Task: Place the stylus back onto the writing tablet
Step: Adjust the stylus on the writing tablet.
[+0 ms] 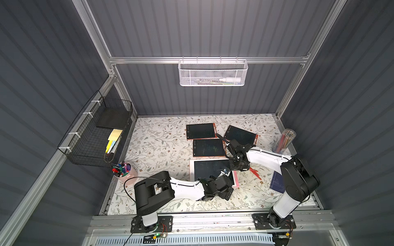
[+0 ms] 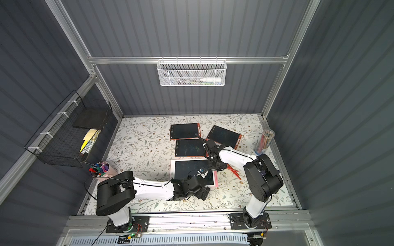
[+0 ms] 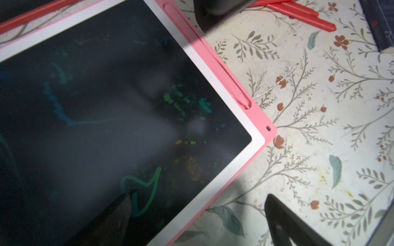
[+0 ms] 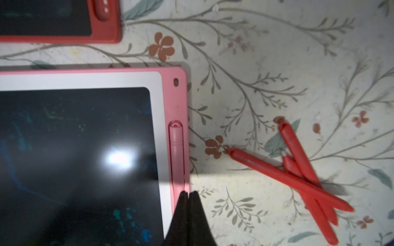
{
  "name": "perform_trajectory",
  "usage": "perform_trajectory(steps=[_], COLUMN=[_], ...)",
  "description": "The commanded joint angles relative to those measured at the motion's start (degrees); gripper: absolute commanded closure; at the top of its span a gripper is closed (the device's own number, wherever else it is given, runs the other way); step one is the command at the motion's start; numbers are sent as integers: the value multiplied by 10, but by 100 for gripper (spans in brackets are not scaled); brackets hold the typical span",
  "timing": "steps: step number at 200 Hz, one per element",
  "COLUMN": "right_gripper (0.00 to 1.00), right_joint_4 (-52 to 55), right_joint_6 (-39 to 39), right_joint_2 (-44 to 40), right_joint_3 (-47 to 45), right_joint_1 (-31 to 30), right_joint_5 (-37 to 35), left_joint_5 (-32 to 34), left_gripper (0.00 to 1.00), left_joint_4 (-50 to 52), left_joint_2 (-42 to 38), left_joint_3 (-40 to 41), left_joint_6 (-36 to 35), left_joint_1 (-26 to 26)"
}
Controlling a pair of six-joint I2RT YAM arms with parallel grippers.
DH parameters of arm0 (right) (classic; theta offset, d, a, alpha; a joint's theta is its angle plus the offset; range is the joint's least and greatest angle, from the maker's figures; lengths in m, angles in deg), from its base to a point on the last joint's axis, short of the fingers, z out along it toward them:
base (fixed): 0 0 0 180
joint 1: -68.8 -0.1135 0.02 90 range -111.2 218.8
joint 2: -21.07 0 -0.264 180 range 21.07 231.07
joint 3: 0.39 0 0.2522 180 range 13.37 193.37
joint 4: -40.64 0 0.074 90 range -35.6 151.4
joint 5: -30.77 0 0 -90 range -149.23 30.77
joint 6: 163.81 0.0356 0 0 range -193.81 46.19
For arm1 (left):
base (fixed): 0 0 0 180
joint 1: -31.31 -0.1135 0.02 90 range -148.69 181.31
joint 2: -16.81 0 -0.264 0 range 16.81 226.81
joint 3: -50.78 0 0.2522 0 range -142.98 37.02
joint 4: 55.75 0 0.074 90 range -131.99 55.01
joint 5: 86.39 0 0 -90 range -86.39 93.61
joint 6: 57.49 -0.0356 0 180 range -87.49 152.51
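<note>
The writing tablet [image 1: 210, 170] [image 3: 106, 106] [image 4: 64, 127] has a pink frame, a white bezel and a dark screen with faint coloured scribbles. It lies flat near the table's front middle. A pink stylus [image 3: 241, 98] [image 4: 176, 149] lies seated in the slot along the tablet's right edge. My right gripper [image 4: 187, 192] [image 1: 234, 169] is shut and empty, its tips over the stylus and the pink edge; whether they touch I cannot tell. Open and empty, my left gripper [image 3: 198, 196] [image 1: 223, 173] straddles the tablet's near right edge, one finger over the screen and one over the table.
Three loose red styluses [image 4: 298, 176] [image 1: 255, 172] lie crossed to the right of the tablet. Three red-framed tablets [image 1: 200, 131] [image 1: 241, 135] [image 1: 209, 147] lie behind it. Around stand a pink marker cup [image 1: 125, 172], a clear pencil tube [image 1: 285, 140] and a dark blue notebook [image 1: 277, 182].
</note>
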Motion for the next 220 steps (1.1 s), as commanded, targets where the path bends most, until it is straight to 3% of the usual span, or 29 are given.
perform_trajectory(steps=[1, 96, 152, 220], right_gripper=[100, 100, 100, 100], right_joint_4=[8, 33, 24, -10], right_joint_6=[-4, -8, 0, 16], right_joint_2=[13, 63, 69, -41], right_joint_3=[2, 9, 12, -24], right_joint_1=[1, -7, -31, 35], right_joint_5=[14, -45, -25, 45], left_joint_5=[-33, -35, -33, -38], left_gripper=[1, 1, 1, 1], left_joint_4=[87, 88, 89, 113], left_joint_2=[16, 17, 16, -106], left_joint_3=[28, 27, 26, -12], left_joint_6=[21, 20, 21, 22], left_joint_1=[-4, -4, -4, -39])
